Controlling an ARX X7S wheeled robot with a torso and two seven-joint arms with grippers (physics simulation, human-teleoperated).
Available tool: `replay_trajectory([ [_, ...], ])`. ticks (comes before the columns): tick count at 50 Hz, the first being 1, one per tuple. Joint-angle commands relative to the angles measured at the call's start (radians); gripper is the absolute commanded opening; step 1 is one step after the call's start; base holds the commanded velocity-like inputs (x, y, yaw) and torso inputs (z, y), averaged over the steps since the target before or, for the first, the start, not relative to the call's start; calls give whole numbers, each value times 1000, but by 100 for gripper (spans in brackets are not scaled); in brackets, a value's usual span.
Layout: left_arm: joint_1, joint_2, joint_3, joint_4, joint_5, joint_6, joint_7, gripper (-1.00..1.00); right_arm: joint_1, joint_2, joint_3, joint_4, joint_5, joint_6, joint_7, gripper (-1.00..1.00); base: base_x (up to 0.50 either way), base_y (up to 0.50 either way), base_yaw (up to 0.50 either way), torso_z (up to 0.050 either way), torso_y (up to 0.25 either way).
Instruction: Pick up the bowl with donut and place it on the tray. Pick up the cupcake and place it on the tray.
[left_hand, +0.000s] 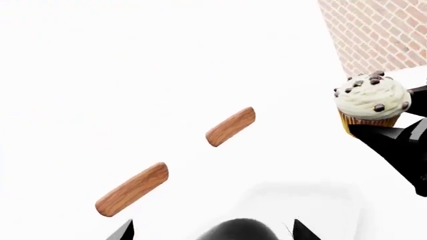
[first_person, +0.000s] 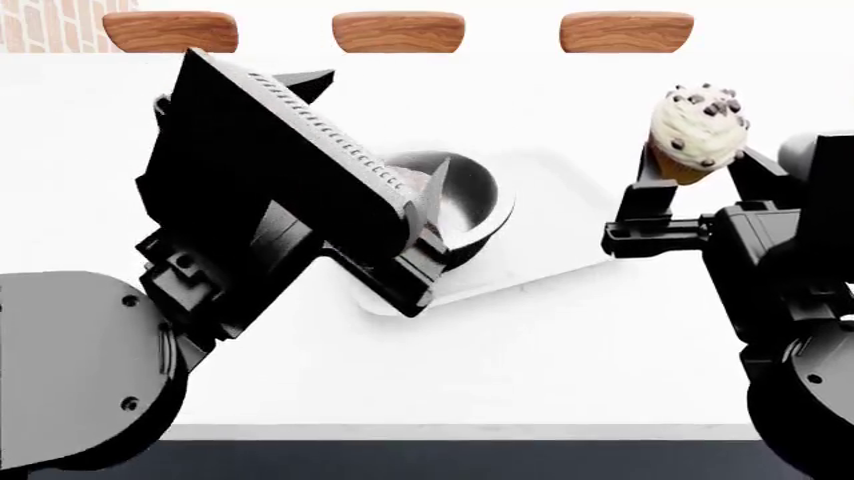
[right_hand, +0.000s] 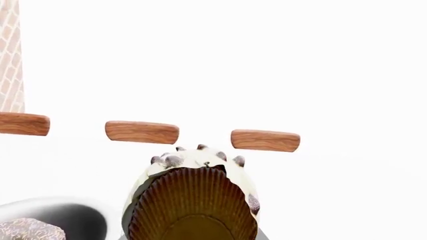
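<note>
My right end effector (first_person: 683, 170) is clamped on the cupcake (first_person: 697, 130), gripping it low on the golden wrapper and holding it well up off the tabletop (first_person: 561, 350), tipped a little so the frosting leans away from the tray. The tray (first_person: 567, 235) lies flat on the tabletop toward my left arm from the cupcake, and lower; it is the landmark I work from. The bowl (first_person: 461, 195) already sits on the tray, over its half farther from the cupcake, and in my right wrist view a speckled patch inside the bowl looks like the donut (right_hand: 30, 231), though only a sliver shows. My left end effector (first_person: 430, 215) hangs open above and short of the bowl, with no finger inside it; one finger only overlaps the bowl in my head view. So the bowl step looks done and the cupcake step is in hand. The relation that matters next: the bare part of the tray, the corner nearer the cupcake, sits sideways toward the bowl and downward from my right end effector, and the right arm is clearly the nearer one to it. I judge the move as a short travel across and then down, righting the cupcake so its base meets the tray flat, clear of the bowl. Three wooden slabs (first_person: 398, 30) line the far edge beyond the tray, out of the way.
</note>
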Motion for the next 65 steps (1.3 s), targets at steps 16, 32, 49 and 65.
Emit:
replay_trajectory([
  [16,336,-109,-106,226,85,212,-229,100,44,-26,-47,69,-85,-12,-43,-100,0,0,0,0,0],
  [32,376,-114,-96,232,112,229,-221,100,167,-118,-168,301,-227,-69,-168,-100,0,0,0,0,1],
  [49,407,-130,-101,218,133,254,-209,100,245,-189,-260,505,-297,-106,-285,-100,0,0,0,0,0],
  [65,417,-135,-97,222,136,264,-208,100,242,-187,-271,568,-291,-109,-333,-100,0,0,0,0,1],
])
